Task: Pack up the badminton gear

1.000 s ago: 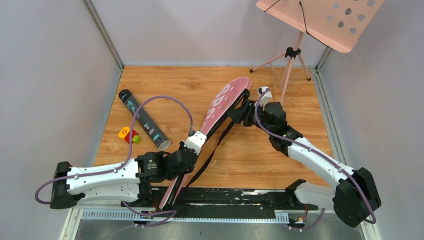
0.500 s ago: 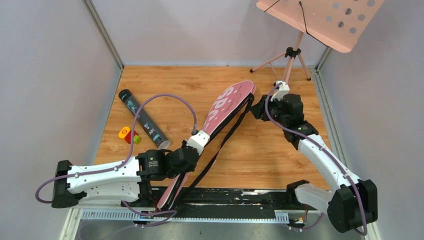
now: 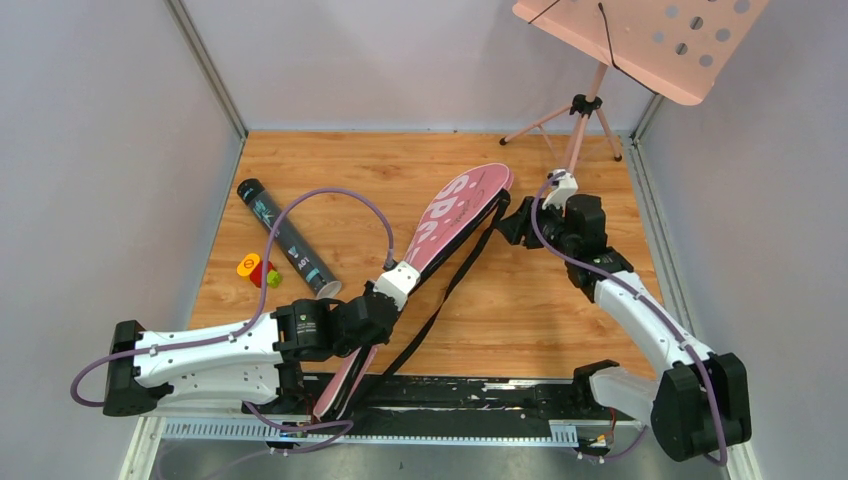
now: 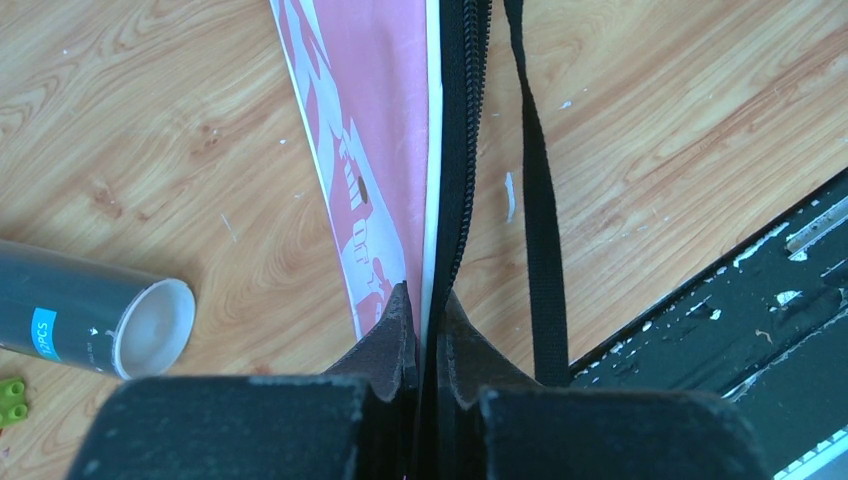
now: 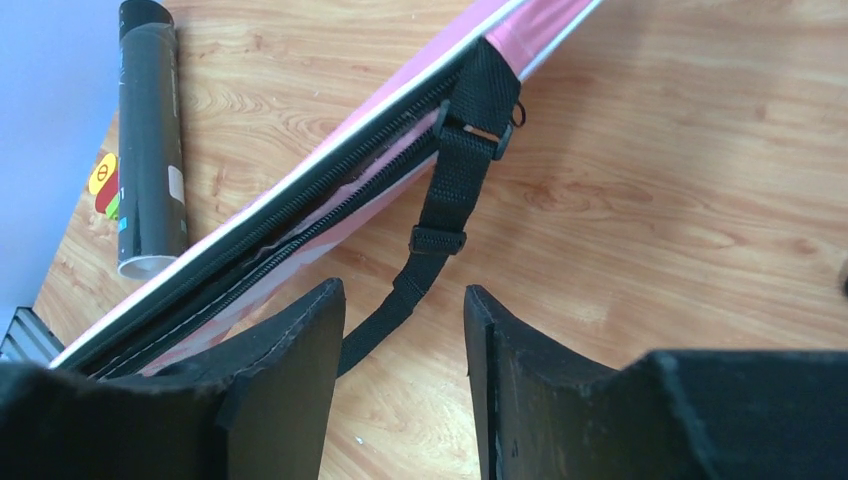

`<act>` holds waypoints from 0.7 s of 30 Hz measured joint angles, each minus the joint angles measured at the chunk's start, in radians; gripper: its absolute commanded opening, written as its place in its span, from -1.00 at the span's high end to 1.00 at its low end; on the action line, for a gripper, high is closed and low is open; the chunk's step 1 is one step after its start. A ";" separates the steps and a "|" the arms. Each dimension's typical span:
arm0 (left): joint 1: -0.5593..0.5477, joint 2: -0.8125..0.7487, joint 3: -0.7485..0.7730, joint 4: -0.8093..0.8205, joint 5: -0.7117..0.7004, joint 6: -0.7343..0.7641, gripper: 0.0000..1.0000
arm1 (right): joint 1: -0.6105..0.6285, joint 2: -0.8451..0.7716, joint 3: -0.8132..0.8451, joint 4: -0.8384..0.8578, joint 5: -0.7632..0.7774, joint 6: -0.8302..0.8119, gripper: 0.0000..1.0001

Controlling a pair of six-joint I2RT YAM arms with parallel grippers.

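The pink "SPORT" racket bag (image 3: 450, 215) is held slantwise above the wooden table, its wide end at the back and its narrow end over the black rail. My left gripper (image 3: 383, 300) is shut on the bag's zipper edge (image 4: 432, 250) near its middle. Its black strap (image 3: 440, 300) trails loose on the right side. My right gripper (image 3: 508, 222) stands open just right of the bag's wide end, holding nothing; in the right wrist view the strap buckle (image 5: 470, 130) lies ahead of its fingers (image 5: 300, 350). The long black tube (image 3: 285, 240) lies at the left.
A small orange, red and green toy (image 3: 255, 268) sits beside the tube. The pink music stand (image 3: 640, 40) rises at the back right, its tripod legs (image 3: 580, 125) on the table's far edge. A black rail (image 3: 480, 390) runs along the near edge.
My right gripper has drawn back to the right, away from the bag's wide end, and stands clear of it. The bag's wide end shifted slightly right. The left gripper kept its hold.
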 measured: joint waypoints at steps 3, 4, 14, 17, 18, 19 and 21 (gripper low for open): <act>0.000 -0.003 0.000 0.000 0.003 -0.002 1.00 | -0.001 0.037 -0.026 0.037 -0.014 0.024 0.03; 0.000 -0.006 0.000 0.000 0.004 -0.003 1.00 | -0.002 0.053 -0.035 0.052 -0.022 0.034 -0.02; 0.000 -0.041 0.000 -0.002 0.017 -0.011 1.00 | -0.003 0.204 -0.154 0.312 -0.179 0.160 0.25; 0.000 -0.043 0.000 -0.003 0.019 -0.012 1.00 | -0.003 0.237 -0.170 0.383 -0.233 0.201 0.72; 0.000 -0.045 0.000 -0.003 0.019 -0.013 1.00 | -0.003 0.241 -0.172 0.403 -0.250 0.215 0.81; 0.000 -0.046 0.000 -0.005 0.018 -0.014 1.00 | -0.003 0.242 -0.174 0.422 -0.266 0.224 0.91; 0.000 -0.047 0.000 -0.007 0.013 -0.015 1.00 | -0.003 0.236 -0.176 0.462 -0.303 0.255 0.99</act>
